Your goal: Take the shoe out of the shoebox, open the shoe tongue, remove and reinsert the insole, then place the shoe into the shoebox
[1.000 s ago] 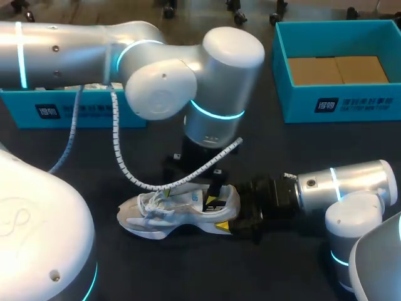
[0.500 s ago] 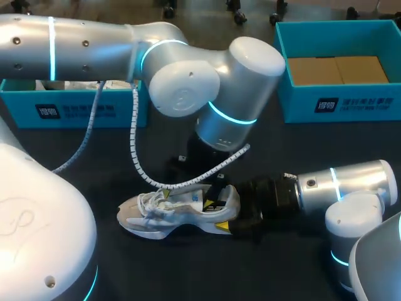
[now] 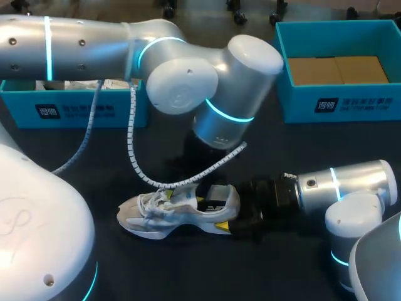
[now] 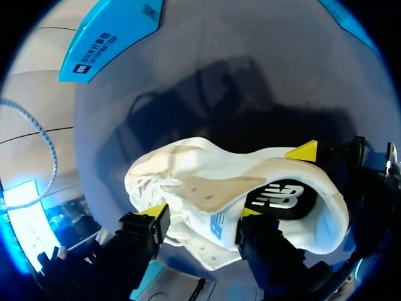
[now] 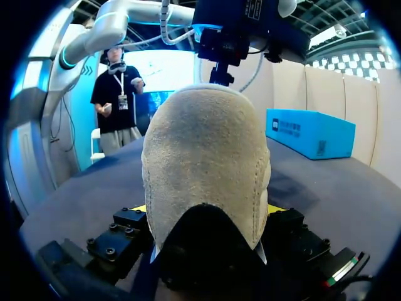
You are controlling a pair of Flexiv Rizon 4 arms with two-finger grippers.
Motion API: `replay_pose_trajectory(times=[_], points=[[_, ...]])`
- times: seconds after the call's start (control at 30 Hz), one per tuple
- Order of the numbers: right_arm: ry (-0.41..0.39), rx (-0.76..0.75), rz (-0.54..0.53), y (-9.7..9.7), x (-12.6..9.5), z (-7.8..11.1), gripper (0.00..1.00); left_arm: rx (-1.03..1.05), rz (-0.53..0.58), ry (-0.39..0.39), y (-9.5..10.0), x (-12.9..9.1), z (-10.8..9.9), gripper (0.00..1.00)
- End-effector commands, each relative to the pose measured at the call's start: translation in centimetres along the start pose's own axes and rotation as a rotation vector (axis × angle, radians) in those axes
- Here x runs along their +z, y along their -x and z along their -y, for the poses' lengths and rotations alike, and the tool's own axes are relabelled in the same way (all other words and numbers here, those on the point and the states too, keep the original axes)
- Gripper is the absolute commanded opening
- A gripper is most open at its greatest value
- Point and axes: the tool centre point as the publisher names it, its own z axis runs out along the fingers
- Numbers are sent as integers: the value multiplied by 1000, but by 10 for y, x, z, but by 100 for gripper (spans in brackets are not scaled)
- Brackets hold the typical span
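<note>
A white and grey shoe (image 3: pixel 175 213) stands on its sole on the dark table, toe to the left. My right gripper (image 3: pixel 243 219) holds its heel from the right. In the right wrist view the beige heel (image 5: pixel 203 169) fills the space between that gripper's (image 5: pixel 207 210) fingers. My left arm's wrist (image 3: pixel 222 119) hangs over the shoe's opening and hides all but the yellow tips of its gripper from the head camera. Seen from the left wrist, the left gripper (image 4: pixel 203 213) has one yellow tip by the laces and one in the shoe's opening, with the white tongue (image 4: pixel 216 188) between them. The black insole (image 4: pixel 285 197) shows inside.
A teal shoebox (image 3: pixel 313 103) with brown cardboard inside stands at the back right. Another teal box (image 3: pixel 81 106) stands at the back left, behind my left arm. A white spiral cable (image 3: pixel 135 157) hangs from the left arm over the shoe.
The left wrist has shifted right over the shoe and come down a little. Its fingers have drawn in around the tongue. The right gripper and the shoe have stayed put.
</note>
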Motion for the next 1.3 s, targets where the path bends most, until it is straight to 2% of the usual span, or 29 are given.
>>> replay_pose_trajectory(times=[0.03, 0.07, 0.23, 0.3, 0.4, 0.5, 0.67, 0.77, 0.9, 1.07, 1.3], points=[[-8, 1, -1, 1, 2, -1, 0, -1, -72, -17, 17, -5, -3, 56], [-8, 1, -1, 1, 2, -1, 0, -3, -78, -24, 16, -6, -3, 50], [-8, 1, -1, 1, 2, -1, 0, -2, -112, -29, 17, -10, -6, 37], [-8, 1, -1, 1, 2, -1, 0, -1, -124, -29, 18, -11, -6, 26], [-8, 1, -1, 1, 2, -1, 0, 0, -149, -33, 21, -12, -7, 23], [-8, 1, -1, 1, 2, -1, 0, -9, -197, -31, 28, -10, -6, 0], [-8, 1, -1, 1, 2, -1, 0, -14, -330, -15, 44, -7, -3, 0], [-8, 1, -1, 1, 2, -1, 0, -28, -479, 52, 57, -3, -1, 0], [-8, 1, -1, 1, 2, -1, 0, -41, -607, 74, 68, 2, -1, 0], [-8, 1, -1, 1, 2, -1, 0, -8, -692, 60, 79, -1, -4, 0], [-8, 1, -1, 1, 2, -1, 0, 17, -752, 44, 90, 3, -9, 0]])
